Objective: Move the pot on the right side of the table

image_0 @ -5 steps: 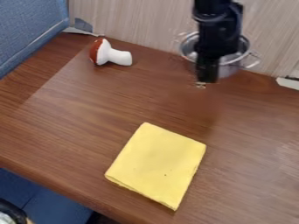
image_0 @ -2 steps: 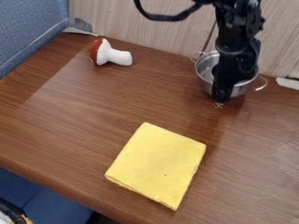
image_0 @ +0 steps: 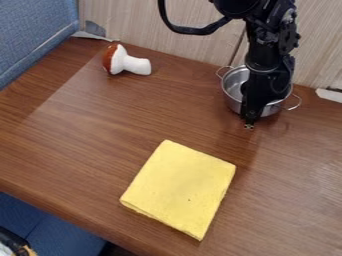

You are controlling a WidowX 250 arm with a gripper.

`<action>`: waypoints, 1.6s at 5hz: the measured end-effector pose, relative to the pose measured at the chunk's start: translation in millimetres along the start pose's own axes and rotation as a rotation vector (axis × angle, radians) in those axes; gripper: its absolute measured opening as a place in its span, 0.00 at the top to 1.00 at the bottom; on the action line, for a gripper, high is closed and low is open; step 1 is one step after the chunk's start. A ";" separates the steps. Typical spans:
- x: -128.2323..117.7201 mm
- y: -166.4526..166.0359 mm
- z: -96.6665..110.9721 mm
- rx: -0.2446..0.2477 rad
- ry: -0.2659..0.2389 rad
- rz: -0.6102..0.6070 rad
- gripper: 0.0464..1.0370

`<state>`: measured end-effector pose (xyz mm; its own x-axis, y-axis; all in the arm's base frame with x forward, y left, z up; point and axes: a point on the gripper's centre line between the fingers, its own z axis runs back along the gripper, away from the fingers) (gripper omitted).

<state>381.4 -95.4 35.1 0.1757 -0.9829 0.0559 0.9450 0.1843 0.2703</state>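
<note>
Claw (image_0: 248, 125) is at the near side of the pot (image_0: 233, 102), its tip past the near rim in the camera view. We can't tell if it's wide, narrow or clamped on the rim. Pot sits right behind the claw, partly hidden by it, loop handles out to both sides. We can't confirm whether its base is on the table (image_0: 73, 135) or just above it.

Risks, our read:
- Grip looks to be on one side only, so weight hangs off-centre. Pot could swing, tip or slip.
- If the base is low, a sideways move could drag it and twist it out of the claw.
- Letting go early would drop it onto the wood. Right-hand handle could snag if we swing wide.
- Yellow cloth (image_0: 180, 190) is in front and left of the claw; drifting that way could set the pot on it. Toy mushroom (image_0: 127, 62) is well behind and left, low risk.

Diff vs 1.0 s ago: pot and claw have both come forward from the back wall (image_0: 147, 25) and a bit right. Since 0.4 s ago, only a small further shift forward. Cloth and mushroom unchanged.
</note>
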 end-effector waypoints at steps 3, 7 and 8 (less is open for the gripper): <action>4.0 -8.7 -2.2 -0.049 0.049 -0.034 0.23; -8.5 -22.6 77.7 0.039 0.026 0.082 0.04; -27.5 -41.8 78.4 -0.064 0.088 0.292 0.04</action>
<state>315.5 -75.7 97.6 0.4634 -0.8854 0.0378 0.8658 0.4614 0.1936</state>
